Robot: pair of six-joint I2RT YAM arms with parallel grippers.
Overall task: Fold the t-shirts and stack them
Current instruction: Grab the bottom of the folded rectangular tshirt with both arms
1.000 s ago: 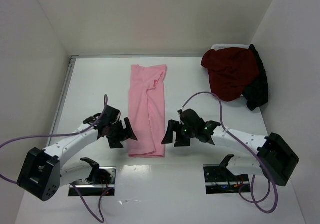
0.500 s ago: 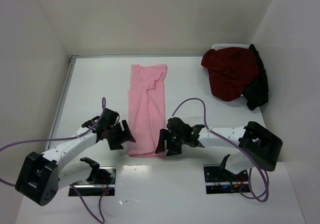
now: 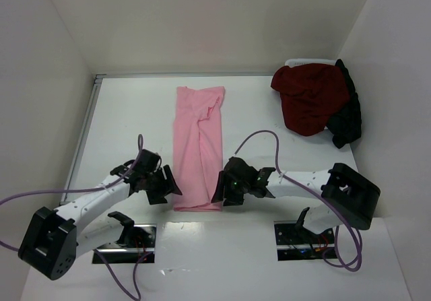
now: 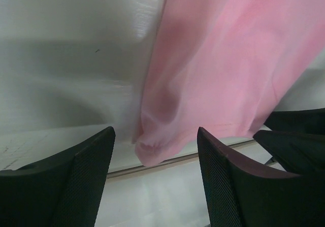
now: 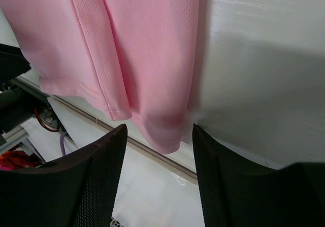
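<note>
The left gripper (image 3: 170, 188), jaws parted, straddles the near left corner of the pink t-shirt (image 3: 197, 146); the right gripper (image 3: 219, 189), jaws likewise parted, straddles its near right corner; the shirt lies as a long folded strip mid-table (image 3: 256, 112); a maroon t-shirt (image 3: 308, 99) and a black t-shirt (image 3: 347, 122) are heaped at the far right corner.

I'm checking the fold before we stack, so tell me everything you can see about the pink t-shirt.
The pink t-shirt is soft, fine-mesh cloth folded lengthwise into a narrow strip, flat on the white table, running from the far side toward the arms. Its far end is rumpled. Each near corner sits between open jaws, one in the left gripper and one in the right gripper, not yet pinched.
</note>
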